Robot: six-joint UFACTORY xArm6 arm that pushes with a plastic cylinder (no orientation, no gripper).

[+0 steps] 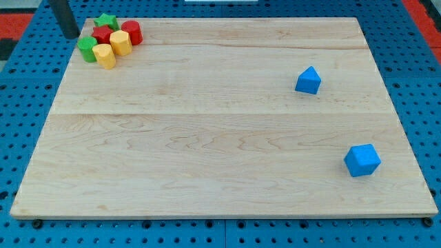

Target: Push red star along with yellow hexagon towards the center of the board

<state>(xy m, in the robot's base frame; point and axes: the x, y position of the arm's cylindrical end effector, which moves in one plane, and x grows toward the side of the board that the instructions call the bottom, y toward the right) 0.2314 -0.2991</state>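
- Pincer: this arm has none, so there is nothing wide, narrow or holding to report; it ends in a dark rod, and my tip (69, 34) sits at the view's top-left corner, just off the counter (207, 138) edge
- My tip is just left of a tight cluster of six blocks and appears to touch none of them; the green cylinder (87, 49) is nearest to it
- The red star (102, 34) is in the middle of that cluster, partly hidden, below the green star (105, 21); its shape is hard to make out
- The yellow hexagon (120, 43) touches it on the right, with the red cylinder (131, 32) beyond and a second yellow block (105, 56) below
- Two blue blocks, one a wedge-like shape (308, 80) and one a cube (362, 160), lie well apart on the view's right
- Step in hand, as I judge it: the approach; the pair is not yet pushed and the centre is far off
- Next move calls for getting my tip behind the red star on its upper-left side, then driving down and to the right; the green blocks crowd that line, so I expect neighbours to be dragged along
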